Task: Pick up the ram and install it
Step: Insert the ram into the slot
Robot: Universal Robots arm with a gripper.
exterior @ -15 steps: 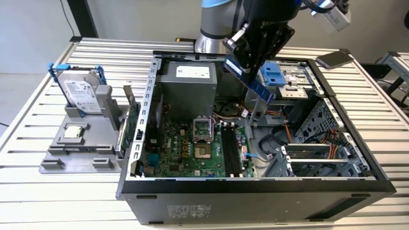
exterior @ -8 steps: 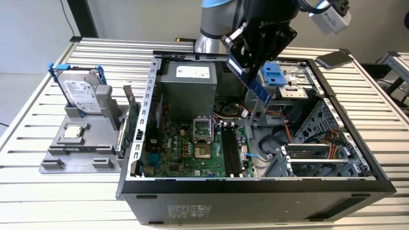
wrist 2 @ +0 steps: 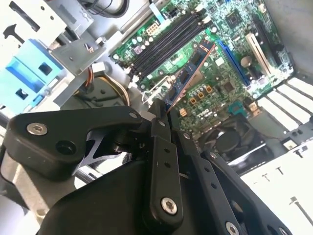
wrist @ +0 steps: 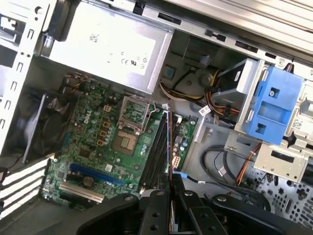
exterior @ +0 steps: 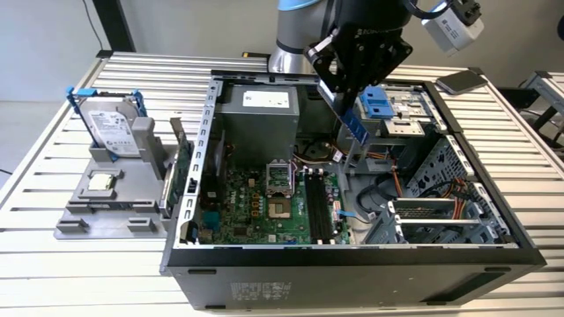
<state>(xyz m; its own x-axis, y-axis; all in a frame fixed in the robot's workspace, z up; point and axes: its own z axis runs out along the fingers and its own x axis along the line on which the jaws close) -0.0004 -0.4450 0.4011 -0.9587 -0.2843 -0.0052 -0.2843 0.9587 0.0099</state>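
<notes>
Arm [exterior: 295, 36] reaching in from above; black gripper [exterior: 342, 94] pointing straight down (fingers [wrist 2: 157, 128] closed flat on the ram [exterior: 355, 125], its free end hanging below).

We lose ram [wrist 2: 190, 73] middle between gripper [wrist 2: 161, 115] fingers [wrist 2: 160, 147]. In first wrist view we see ram edge-on, both faces hidden; it covers strip of memory slots [wrist: 156, 152]. In exterior view, arm [exterior: 295, 33] cut off by top edge. Ram chips too small for us to count.

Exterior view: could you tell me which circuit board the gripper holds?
The ram, the narrow blue stick in the gripper; the green motherboard and card are untouched.
</notes>
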